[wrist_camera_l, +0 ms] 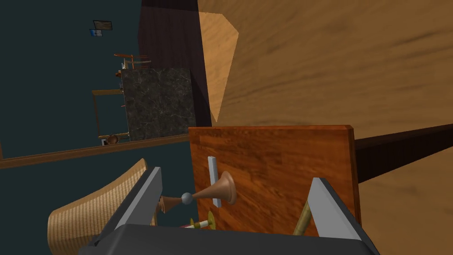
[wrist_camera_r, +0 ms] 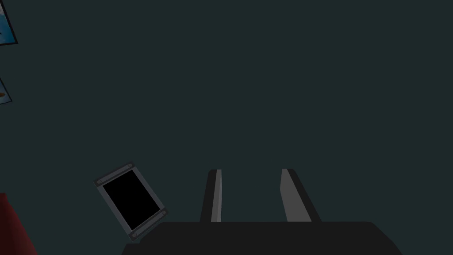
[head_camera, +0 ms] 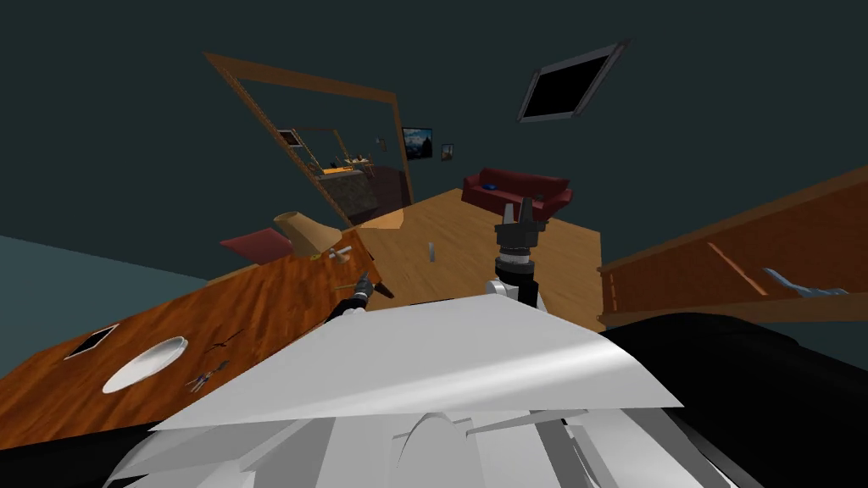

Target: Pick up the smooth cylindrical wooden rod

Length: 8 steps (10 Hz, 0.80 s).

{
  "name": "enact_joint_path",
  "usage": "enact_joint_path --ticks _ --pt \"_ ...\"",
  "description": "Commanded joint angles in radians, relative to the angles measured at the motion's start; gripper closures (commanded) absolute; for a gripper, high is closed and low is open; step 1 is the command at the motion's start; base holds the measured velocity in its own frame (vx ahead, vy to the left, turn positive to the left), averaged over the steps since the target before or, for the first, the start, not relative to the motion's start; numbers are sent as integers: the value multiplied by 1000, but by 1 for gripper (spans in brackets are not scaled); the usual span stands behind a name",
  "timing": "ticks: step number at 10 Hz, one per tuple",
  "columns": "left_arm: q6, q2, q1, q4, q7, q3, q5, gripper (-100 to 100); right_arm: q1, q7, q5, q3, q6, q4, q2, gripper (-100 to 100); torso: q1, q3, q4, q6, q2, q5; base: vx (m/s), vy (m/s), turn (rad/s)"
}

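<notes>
Left wrist view: left fingers (wrist_camera_l: 146,195) spread wide above tabletop (wrist_camera_l: 274,155) end; rod (wrist_camera_l: 301,223) on tabletop. Right fingers (wrist_camera_r: 215,195) narrowly parted, empty.

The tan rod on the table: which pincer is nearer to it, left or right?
Left. The left pincer is over the table's end, the rod beside one finger. The right pincer is raised over the floor.

Home interior, living and dining area.
Red sofa (head_camera: 517,191) on wood floor (head_camera: 475,254), framed pictures (head_camera: 417,142) on dark wall (head_camera: 127,127), wooden table (head_camera: 254,296) with white plate (head_camera: 146,363), wood-framed doorway (head_camera: 315,83) into another furnished room.
</notes>
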Motion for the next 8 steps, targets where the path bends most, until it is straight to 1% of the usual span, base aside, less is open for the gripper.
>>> enact_joint_path --ticks 1,2,3,4,5,6,7,8 --pt "29 -4 17 -18 -3 8 1 -100 0 0 0 0 0 0 0 0 0 0 0 0 0 0 3 6 29" --pt "69 12 19 32 -5 22 32 -100 0 0 0 0 0 0 0 0 0 0 0 0 0 0 8 5 -286" --pt "76 12 19 32 -5 22 32 -100 0 0 0 0 0 0 0 0 0 0 0 1 0 0 7 16 -176" --pt "113 29 23 77 -7 36 62 -100 0 0 0 0 0 0 0 0 1 0 0 0 0 0 11 19 -288" --pt "122 29 23 83 -7 36 62 -100 0 0 0 0 0 0 0 0 1 0 0 1 0 0 11 27 -150" --pt "153 46 27 134 -7 51 90 -100 0 0 0 0 0 0 0 0 1 0 0 0 0 0 17 37 -297" --pt "167 46 27 134 -7 51 90 -100 0 0 0 0 0 0 0 0 2 0 0 1 -1 0 11 39 -175" --pt "210 65 31 176 -6 65 117 -100 0 0 0 0 0 0 0 0 2 0 0 0 0 0 4 42 -247"
